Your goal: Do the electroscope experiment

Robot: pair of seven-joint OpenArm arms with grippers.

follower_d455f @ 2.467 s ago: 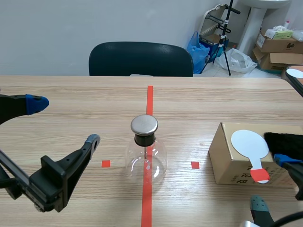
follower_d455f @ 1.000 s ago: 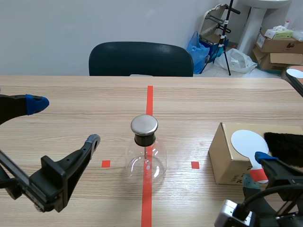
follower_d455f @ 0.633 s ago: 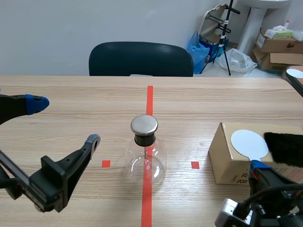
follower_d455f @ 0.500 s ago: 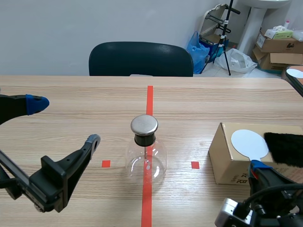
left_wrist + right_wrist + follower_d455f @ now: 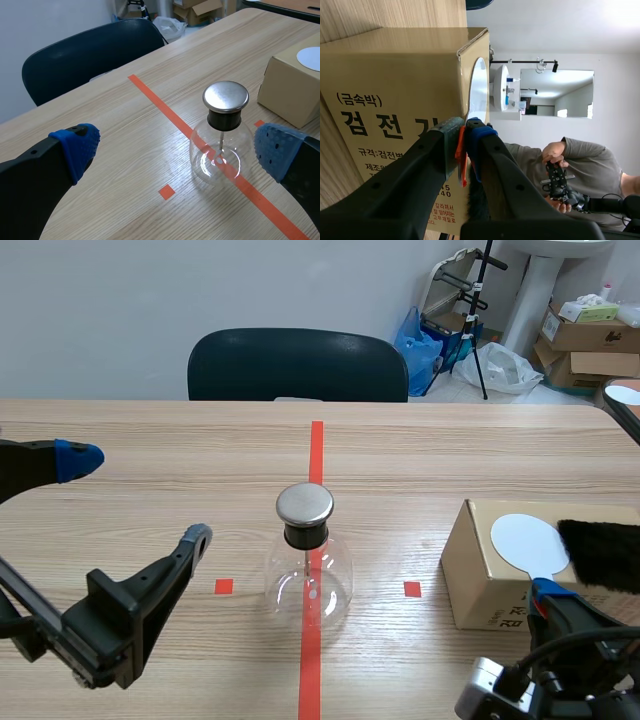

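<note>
Pickup step: our right gripper (image 5: 464, 148) pinches the paddle (image 5: 530, 540) on the box (image 5: 470, 575); left gripper (image 5: 176, 148) spread. Next we lift toward the fur (image 5: 602, 552).

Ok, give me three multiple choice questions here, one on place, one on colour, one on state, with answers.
1. Where does the glass flask stand? A) on a shelf B) on the long red tape line C) on a tray
2. What colour is the round disc on the cardboard box? A) white B) green C) yellow
3. How is the right claw? A) open above the flask B) shut on the disc's red handle C) shut on nothing
Answers: 1 B, tape runs under it; 2 A, plainly white; 3 B, the handle is pinched between its pads.
</note>
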